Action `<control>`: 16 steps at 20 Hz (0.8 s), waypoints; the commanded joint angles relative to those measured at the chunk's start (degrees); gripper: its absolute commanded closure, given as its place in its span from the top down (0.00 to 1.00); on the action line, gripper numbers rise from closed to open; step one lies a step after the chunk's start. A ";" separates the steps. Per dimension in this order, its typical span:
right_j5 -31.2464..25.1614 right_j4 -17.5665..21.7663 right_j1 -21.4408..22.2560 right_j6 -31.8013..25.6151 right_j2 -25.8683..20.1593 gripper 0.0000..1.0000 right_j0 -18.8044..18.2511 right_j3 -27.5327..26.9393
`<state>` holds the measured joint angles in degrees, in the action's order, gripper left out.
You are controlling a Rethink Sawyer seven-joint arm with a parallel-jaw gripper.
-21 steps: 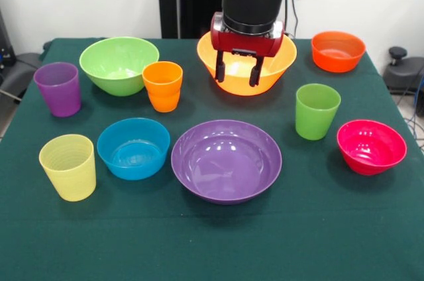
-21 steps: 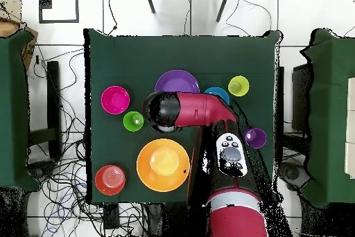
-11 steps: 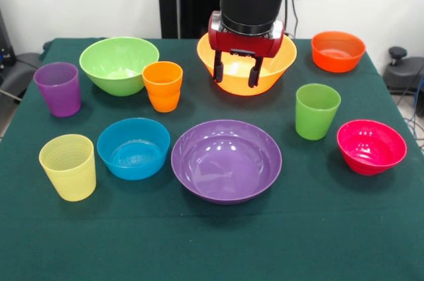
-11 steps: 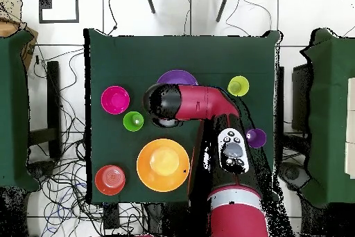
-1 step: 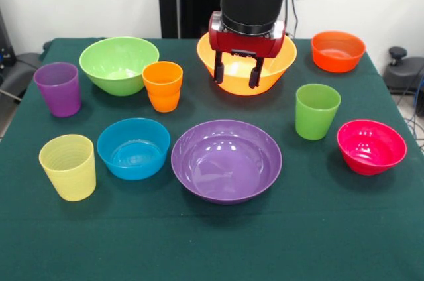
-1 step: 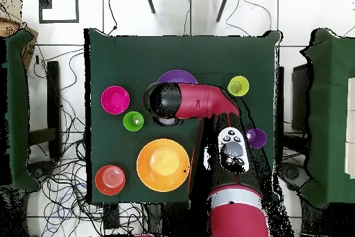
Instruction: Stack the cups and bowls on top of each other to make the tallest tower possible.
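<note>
My gripper point(image 5: 236, 73) hangs open and empty in front of the large orange-yellow bowl point(image 5: 281, 62), just behind the wide purple bowl point(image 5: 226, 160). Left of it stand the light green bowl point(image 5: 118, 63), orange cup point(image 5: 162, 86), purple cup point(image 5: 58, 89), blue bowl point(image 5: 133, 148) and pale yellow cup point(image 5: 68, 166). To the right are the orange-red bowl point(image 5: 338, 50), green cup point(image 5: 317, 111) and pink-red bowl point(image 5: 371, 146). Each piece stands singly on the table; no tower is in view. From overhead, the arm point(image 6: 197, 104) hides part of the purple bowl point(image 6: 177, 76).
The dark green tablecloth point(image 5: 212, 241) covers the table, with bare cloth along the front edge. In the overhead view, other green-covered tables point(image 6: 14, 109) flank it and cables lie on the floor.
The gripper has risen slightly, still open. Seen from overhead, the arm's end has shifted toward the purple bowl and now covers the blue bowl. No cup or bowl has moved.
</note>
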<state>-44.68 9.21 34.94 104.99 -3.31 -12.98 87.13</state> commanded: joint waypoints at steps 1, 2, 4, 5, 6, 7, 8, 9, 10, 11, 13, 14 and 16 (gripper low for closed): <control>-5.37 -0.40 1.40 -1.19 -5.02 1.00 -0.02 -0.56; -5.75 -0.36 1.42 -1.19 -4.94 1.00 0.01 -0.81; -6.23 -0.44 2.00 -1.25 -4.98 1.00 -0.09 -0.66; -6.67 -0.48 2.35 -1.39 -5.00 1.00 -0.15 -0.60; -7.28 -0.58 2.61 -1.41 -5.04 1.00 -0.20 -0.91; -7.79 -0.60 2.83 -1.39 -5.01 1.00 -0.18 -1.11; -8.43 -0.51 2.77 -1.42 -4.98 1.00 -0.14 -1.70; -8.76 -0.52 2.99 -1.35 -4.95 1.00 -0.10 -1.92; -9.46 -0.47 3.22 -1.55 -4.98 1.00 -0.14 -2.28; -10.10 -0.52 3.67 -1.68 -5.03 1.00 -0.18 -2.37; -10.86 -0.55 4.37 -1.89 -5.18 1.00 -0.29 -2.21; -11.29 -0.56 4.54 -1.93 -5.23 1.00 -0.32 -2.42; -11.30 -0.41 4.15 -1.83 -5.32 1.00 -0.30 -2.86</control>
<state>-49.92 9.21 39.09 104.99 -3.73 -13.07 86.56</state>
